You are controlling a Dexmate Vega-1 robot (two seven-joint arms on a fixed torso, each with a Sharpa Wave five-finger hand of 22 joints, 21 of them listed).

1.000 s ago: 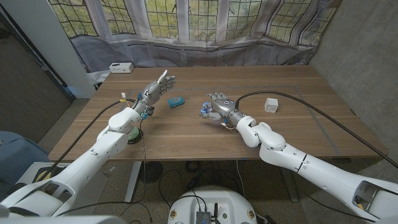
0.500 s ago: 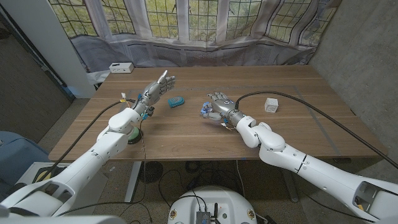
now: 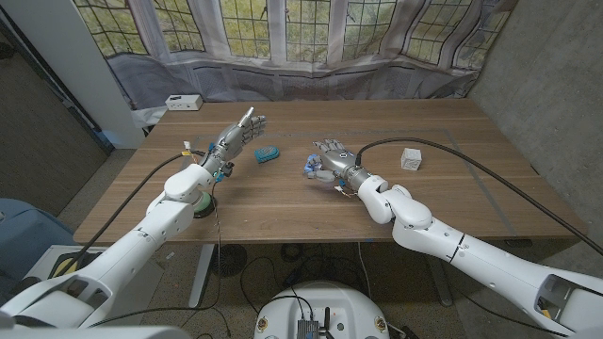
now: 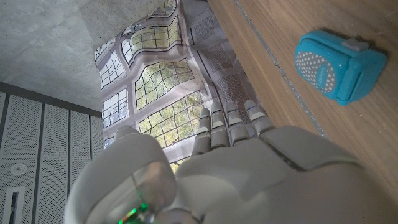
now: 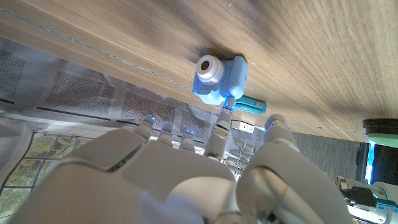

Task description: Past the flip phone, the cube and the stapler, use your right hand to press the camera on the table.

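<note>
A small blue and white toy camera (image 3: 310, 168) sits on the wooden table (image 3: 283, 202) near its middle. My right hand (image 3: 333, 154) hovers just beside and above it, fingers apart and holding nothing. In the right wrist view the camera (image 5: 219, 76) lies just past the fingertips (image 5: 225, 115) of that hand (image 5: 180, 174); whether they touch it I cannot tell. My left hand (image 3: 241, 133) is raised over the table's left part, fingers stretched out and empty. A teal device (image 3: 268, 153) lies between the two hands, also seen as a teal device (image 4: 339, 65) beyond my left hand (image 4: 236, 162).
A white cube (image 3: 410, 158) stands to the right of my right arm. A white box (image 3: 184, 102) sits at the table's far left corner. A green round object (image 3: 199, 204) lies under my left forearm near the left edge. Curtained windows close off the far side.
</note>
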